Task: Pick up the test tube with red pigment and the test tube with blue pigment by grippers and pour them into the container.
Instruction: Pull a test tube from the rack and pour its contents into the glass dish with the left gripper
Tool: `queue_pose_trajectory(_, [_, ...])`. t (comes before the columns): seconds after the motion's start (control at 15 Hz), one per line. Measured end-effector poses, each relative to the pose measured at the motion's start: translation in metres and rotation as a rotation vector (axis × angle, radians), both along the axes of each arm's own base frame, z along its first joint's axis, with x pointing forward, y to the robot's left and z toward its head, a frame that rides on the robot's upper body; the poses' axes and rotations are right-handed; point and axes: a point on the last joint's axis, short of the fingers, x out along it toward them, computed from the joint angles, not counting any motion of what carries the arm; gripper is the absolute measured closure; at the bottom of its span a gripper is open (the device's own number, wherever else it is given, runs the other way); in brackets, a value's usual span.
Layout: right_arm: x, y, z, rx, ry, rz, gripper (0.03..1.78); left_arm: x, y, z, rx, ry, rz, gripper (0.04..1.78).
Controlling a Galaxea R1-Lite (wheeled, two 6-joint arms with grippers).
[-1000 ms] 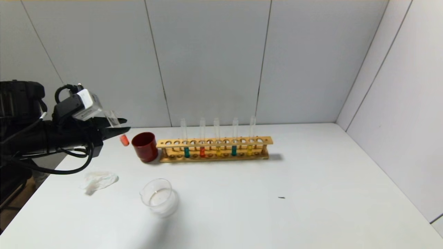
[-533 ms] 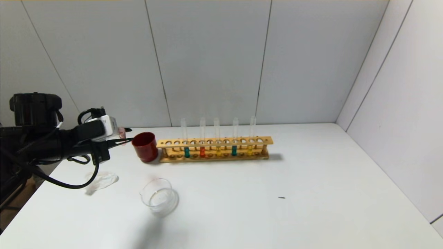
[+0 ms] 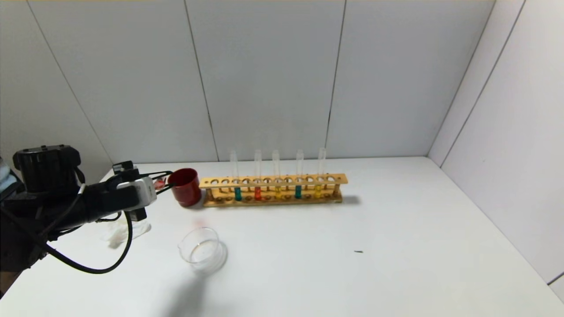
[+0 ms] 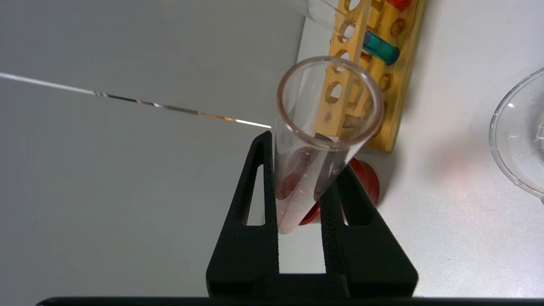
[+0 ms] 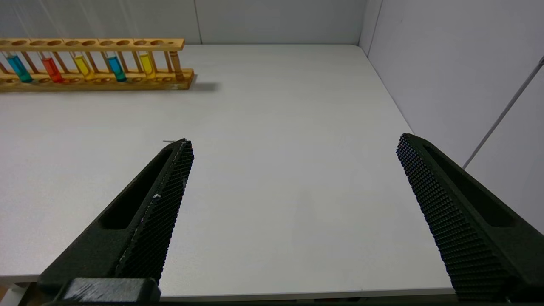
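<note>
My left gripper (image 3: 166, 179) is well above the table's far left, just left of the dark red cup (image 3: 185, 187). It is shut on the test tube with red pigment (image 3: 158, 182). In the left wrist view the tube (image 4: 297, 182) lies between the black fingers (image 4: 250, 191), open mouth toward the camera, with a little red liquid low inside. The clear glass container (image 3: 202, 250) stands nearer the front, apart from the gripper; its rim shows in the left wrist view (image 4: 520, 131). Two teal tubes (image 3: 238, 193) (image 3: 298, 191) stand in the wooden rack (image 3: 273, 179). My right gripper (image 5: 293, 144) is open and empty above the table's front right edge.
The rack also holds a deeper red tube (image 3: 257, 193) and two yellow tubes (image 3: 278, 192). A crumpled white tissue (image 3: 125, 231) lies on the left, under my left arm. A small dark speck (image 3: 358, 252) lies mid-table. Grey wall panels close the back and right.
My left arm has come down, with the red tube. The tube went from held high beside the cup to a little lower, still well above the table.
</note>
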Motion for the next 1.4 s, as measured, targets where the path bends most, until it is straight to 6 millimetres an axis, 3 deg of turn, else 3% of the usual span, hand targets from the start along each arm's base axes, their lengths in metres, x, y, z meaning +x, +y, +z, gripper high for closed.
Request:
queue_pose_trajectory(0.47, [0.0, 0.0, 0.0, 0.0, 0.0, 0.001, 0.06, 0.005, 0.001, -0.026, 0.111, -0.045, -0.059, 1.5])
queue_pose_trajectory(1.4, [0.0, 0.0, 0.0, 0.0, 0.0, 0.001, 0.06, 0.029, 0.003, -0.049, 0.273, -0.178, -0.098, 1.5])
